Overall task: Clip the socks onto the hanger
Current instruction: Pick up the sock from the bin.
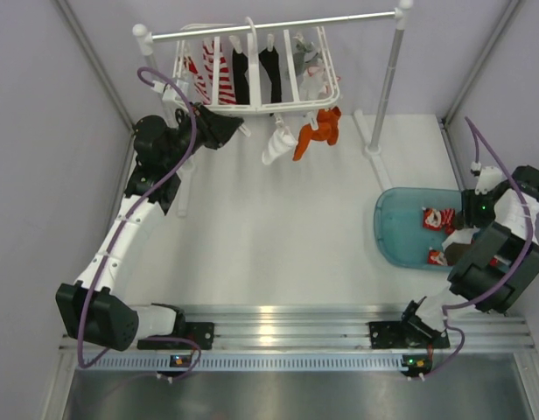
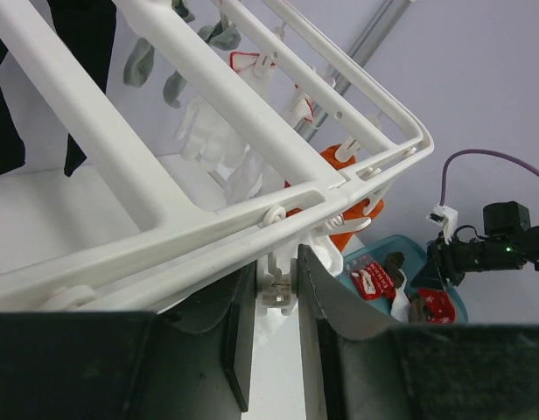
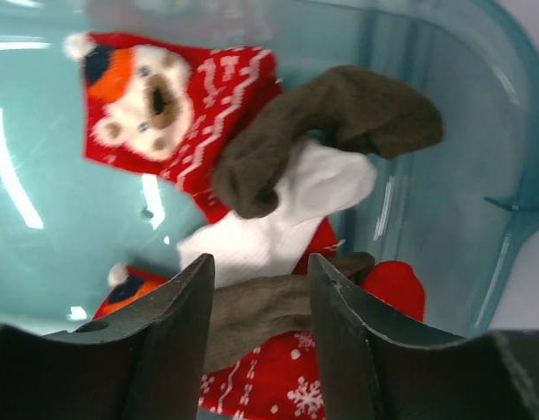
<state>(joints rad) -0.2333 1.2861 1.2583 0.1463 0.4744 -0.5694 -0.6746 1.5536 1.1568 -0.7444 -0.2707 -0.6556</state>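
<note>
The white hanger [image 1: 252, 107] hangs by its hook from a silver rail [image 1: 278, 26] at the far end of the bench [image 1: 269, 227]. Between its crossbars hang a red-and-white striped sock [image 1: 219, 79], black socks [image 1: 256, 74] and a grey sock [image 1: 306, 57]. Below its near edge a white sock [image 1: 276, 144] and an orange sock [image 1: 318, 133] dangle side by side. The left arm reaches up to the hanger's near left corner. In the left wrist view the left claw [image 2: 271, 262] sits just under the frame, its two fingers closed on a small white clip [image 2: 278, 293] that hangs from the frame's edge bar. The clip is held between them. At the right side of the bench is a teal plastic tub [image 1: 396, 232], and the right arm bends over it. The right claw [image 3: 261, 262] hovers over the tub's contents, released and grasping nothing. Inside lie a red Christmas sock with a bear face [image 3: 182, 96], a brown sock [image 3: 339, 114] draped across a loose white sock [image 3: 296, 210], and more red fabric with snowflakes beneath the fingers.
</note>
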